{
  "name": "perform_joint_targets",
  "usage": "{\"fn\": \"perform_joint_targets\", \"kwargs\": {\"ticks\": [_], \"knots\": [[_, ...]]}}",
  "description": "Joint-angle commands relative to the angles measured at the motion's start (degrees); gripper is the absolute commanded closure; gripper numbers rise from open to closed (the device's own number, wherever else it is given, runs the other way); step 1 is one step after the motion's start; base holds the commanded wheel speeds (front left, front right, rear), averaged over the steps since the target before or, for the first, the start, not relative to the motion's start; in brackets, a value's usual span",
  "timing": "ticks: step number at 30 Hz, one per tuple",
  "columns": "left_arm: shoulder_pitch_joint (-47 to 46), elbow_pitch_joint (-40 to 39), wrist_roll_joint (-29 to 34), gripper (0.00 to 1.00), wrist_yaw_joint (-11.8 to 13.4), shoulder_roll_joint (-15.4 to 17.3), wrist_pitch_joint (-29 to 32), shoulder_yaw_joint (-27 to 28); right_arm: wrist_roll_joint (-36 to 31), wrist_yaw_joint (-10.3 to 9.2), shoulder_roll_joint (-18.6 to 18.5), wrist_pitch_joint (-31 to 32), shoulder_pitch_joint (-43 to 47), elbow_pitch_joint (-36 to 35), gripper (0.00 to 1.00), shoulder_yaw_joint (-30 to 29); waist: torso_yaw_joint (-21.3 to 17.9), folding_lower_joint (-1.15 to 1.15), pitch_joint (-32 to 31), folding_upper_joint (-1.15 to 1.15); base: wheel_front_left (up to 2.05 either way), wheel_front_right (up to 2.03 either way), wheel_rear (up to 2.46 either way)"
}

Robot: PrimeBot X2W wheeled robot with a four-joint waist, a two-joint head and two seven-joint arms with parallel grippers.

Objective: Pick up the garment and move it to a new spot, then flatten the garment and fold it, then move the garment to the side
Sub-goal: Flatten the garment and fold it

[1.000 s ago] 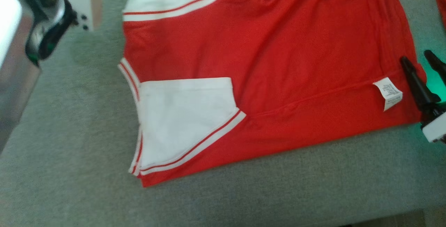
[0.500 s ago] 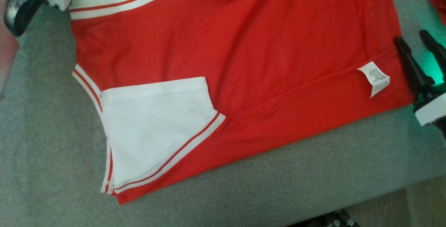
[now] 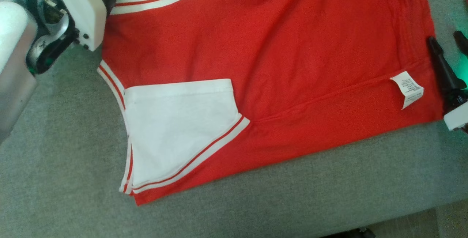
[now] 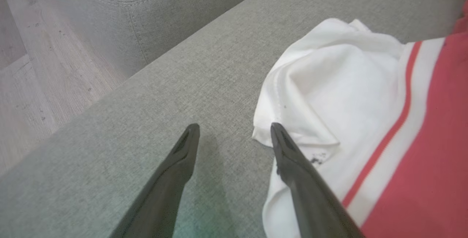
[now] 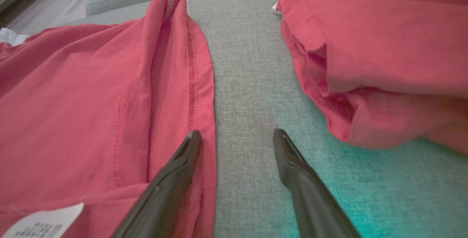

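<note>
Garment point(image 3: 292, 48) in red and white lies flat on the grey sofa cushion point(image 3: 256, 208), soft and light, likely to sag and slide when lifted. Right gripper point(image 5: 237, 133) stands spread at its stitched hem point(image 5: 190, 66); farther off, left gripper point(image 4: 234, 132) stands spread beside the crumpled white sleeve point(image 4: 329, 84), both edges seeming the firmest holds.

No word, brand or number could be read anywhere. The clearest printed thing was a white care label point(image 3: 407, 89) sewn into a seam of the red garment point(image 3: 292, 48). It lay toward the right side of the grey cushion point(image 3: 73, 139), not far from its front edge. It carried several short rows of tiny dark print, too small and blurred to make out. In the right wrist view the label's corner point(image 5: 40, 223) showed the same fine rows, equally illegible.
</note>
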Motion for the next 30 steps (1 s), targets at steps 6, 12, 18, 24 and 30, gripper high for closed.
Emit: {"fn": "perform_joint_targets", "kwargs": {"ticks": [6, 12, 18, 24, 30], "knots": [[-1.98, -3.26, -1.23, 0.0, 0.1, 1.86, -0.42, 0.6, -0.67, -0.04, -1.81, 0.26, 2.18, -0.47, 0.0, 0.24, 0.57, 0.01, 0.5, 0.0, 0.0, 0.0, 0.0], [-2.91, -3.52, -1.38, 0.0, 0.09, 1.91, 0.22, -1.78, -1.11, -0.04, -1.32, 0.02, 1.75, -0.34, 0.0, 0.47, 0.09, 0.01, 0.71, 0.0, 0.0, 0.0, 0.0], [-3.94, -3.88, -1.64, 1.0, 0.09, 3.02, -0.9, -3.72, -1.11, -0.04, -1.22, -0.52, 1.63, 0.02, 0.0, 0.7, -0.4, 0.01, 0.41, 0.0, 0.0, 0.0, 0.0], [-6.05, -2.7, -0.05, 1.0, 0.09, 3.45, -3.37, -4.66, -1.4, -0.04, -1.79, -0.74, -0.5, -0.55, 0.0, 0.72, -0.3, 0.01, -0.12, 0.0, 0.0, 0.0, 0.0], [-8.55, -0.1, 2.17, 1.0, 0.09, 3.75, -5.72, -5.31, -2.01, -0.04, -1.46, 3.21, -7.42, -1.96, 0.0, 2.65, -0.1, 0.01, -0.54, 0.0, 0.0, 0.0, 0.0]]}}
